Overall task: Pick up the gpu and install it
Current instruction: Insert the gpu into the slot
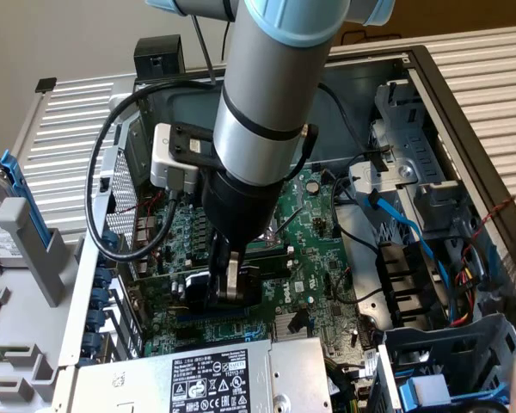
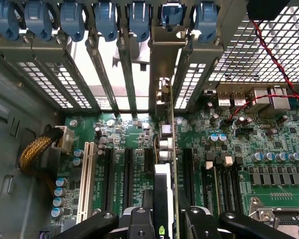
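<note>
So the gripper [image 1: 230,288] is down inside the open PC case [image 1: 464,95], jaws closed partway and clamped on the gpu [image 1: 193,291]. It's got a finger on each side of the black cooler block, so this is a proper grasp and not just a touch.

From the wrist camera you see the card edge-on: the gpu [image 2: 162,194] stands upright on its long edge, right between the two black fingers [image 2: 139,226], and the thin green board runs straight away from the tool toward the rear wall of the case. Its silver end bracket [image 2: 162,74] lines up with one of the rear slot openings, under the row of blue latches [image 2: 104,20]. The card's lower edge is down at the motherboard [image 2: 269,149], among the black expansion slots, with the white slot [image 2: 84,179] a few slots over. I can't tell if the edge connector is fully seated or just resting on the slot.

In the exterior view, the gpu lies across the near part of the motherboard [image 1: 318,249], running from the case's rear wall on the exterior view's left toward the middle. It's just far of the power supply [image 1: 215,379] with the white and black label. The tool grips the card around its middle, and the arm [image 1: 267,95] comes straight down on it. The drive cage and a blue cable [image 1: 404,224] sit well apart on the exterior view's right
</note>
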Tool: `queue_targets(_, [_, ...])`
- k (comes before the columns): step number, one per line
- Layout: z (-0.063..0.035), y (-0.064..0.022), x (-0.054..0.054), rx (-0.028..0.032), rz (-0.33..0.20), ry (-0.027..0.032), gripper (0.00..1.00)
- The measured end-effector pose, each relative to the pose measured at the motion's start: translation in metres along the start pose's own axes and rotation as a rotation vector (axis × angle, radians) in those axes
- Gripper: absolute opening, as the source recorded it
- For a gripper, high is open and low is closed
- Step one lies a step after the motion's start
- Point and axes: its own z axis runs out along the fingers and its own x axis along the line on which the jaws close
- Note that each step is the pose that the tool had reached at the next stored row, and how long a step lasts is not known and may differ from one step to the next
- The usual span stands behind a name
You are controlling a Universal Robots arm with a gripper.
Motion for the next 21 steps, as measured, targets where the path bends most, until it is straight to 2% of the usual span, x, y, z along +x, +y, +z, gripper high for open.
queue_targets(3, [-0.0001,-0.0004,0.0,0.0045,0.0,-0.0001,0.29])
queue_targets(7, [0.0005,-0.0006,0.0,0.0188,0.0,0.0,0.29])
queue_targets(13, [0.0018,-0.0012,0.0,0.0353,-0.002,-0.0001,0.29])
queue_targets(21, [0.0019,-0.0011,0.0001,0.0369,-0.003,0.0002,0.29])
